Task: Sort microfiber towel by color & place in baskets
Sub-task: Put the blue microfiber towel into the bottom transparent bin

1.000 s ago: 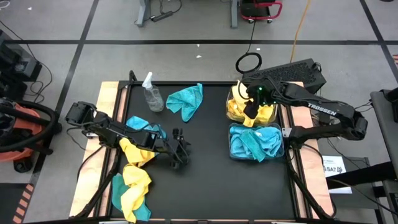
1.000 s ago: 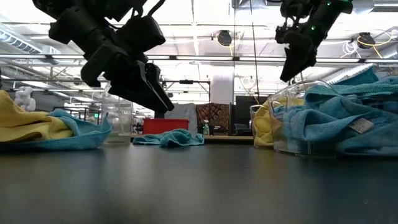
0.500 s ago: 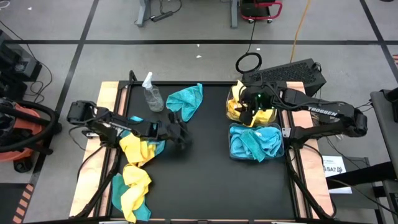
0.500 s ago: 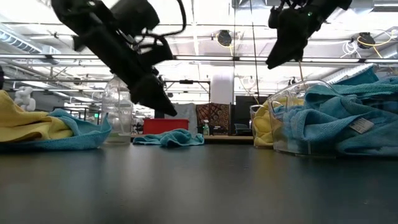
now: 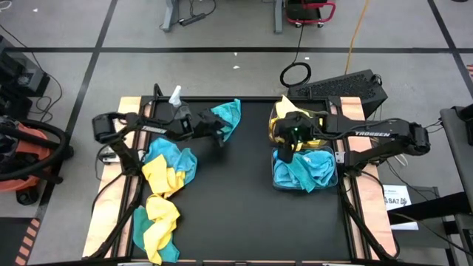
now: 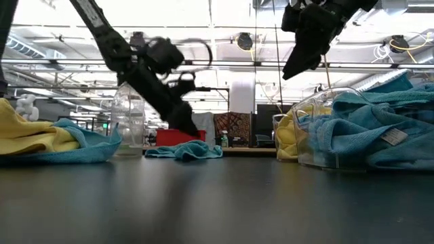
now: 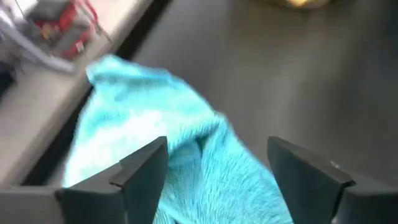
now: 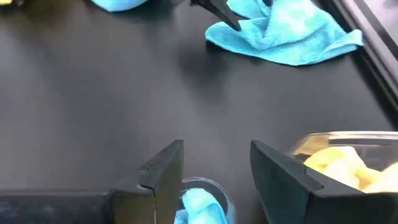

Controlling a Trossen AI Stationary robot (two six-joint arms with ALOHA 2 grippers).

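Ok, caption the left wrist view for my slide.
Left gripper, jaws open, over a teal towel on the dark table.

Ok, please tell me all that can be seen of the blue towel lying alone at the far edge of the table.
The blue towel is a teal, fuzzy, soft-looking cloth. It lies crumpled flat on the black table near its far edge, one corner pointing outward, beside the spray bottle. The left hand is right over it with fingers open, one to each side of a fold; whether they touch it cannot be told.

Teal towel (image 5: 226, 117) loose at back; yellow (image 5: 301, 127) & teal baskets (image 5: 304, 170) full.
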